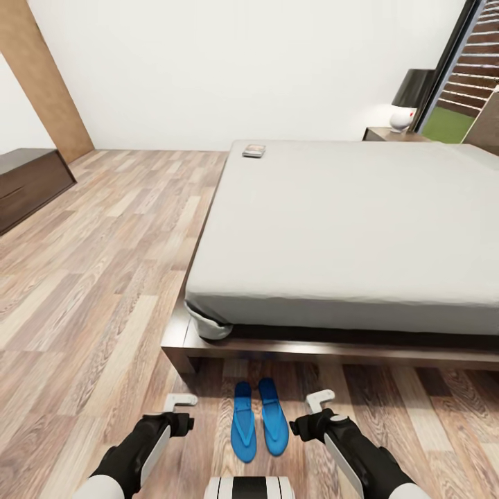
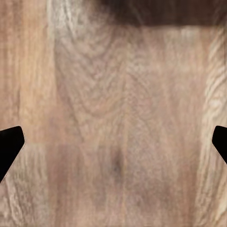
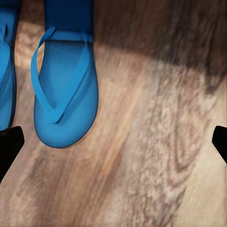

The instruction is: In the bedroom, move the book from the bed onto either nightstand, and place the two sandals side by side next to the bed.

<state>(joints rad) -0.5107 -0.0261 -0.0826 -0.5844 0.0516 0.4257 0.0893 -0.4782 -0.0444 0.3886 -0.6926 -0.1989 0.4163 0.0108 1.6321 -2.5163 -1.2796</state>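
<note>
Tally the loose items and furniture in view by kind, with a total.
Blue sandals: 2
Book: 1
Bed: 1
Nightstand: 1
Lamp: 1
Dark cabinet: 1
Total: 7

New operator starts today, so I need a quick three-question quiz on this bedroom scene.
1. True or false: the book lies on the bed.
2. The two blue sandals lie: A) on the mattress, B) side by side on the floor by the bed, C) on the nightstand.
3. What state are the left gripper and right gripper in?

Key: 1 true; 2 B; 3 both open, empty.
</note>
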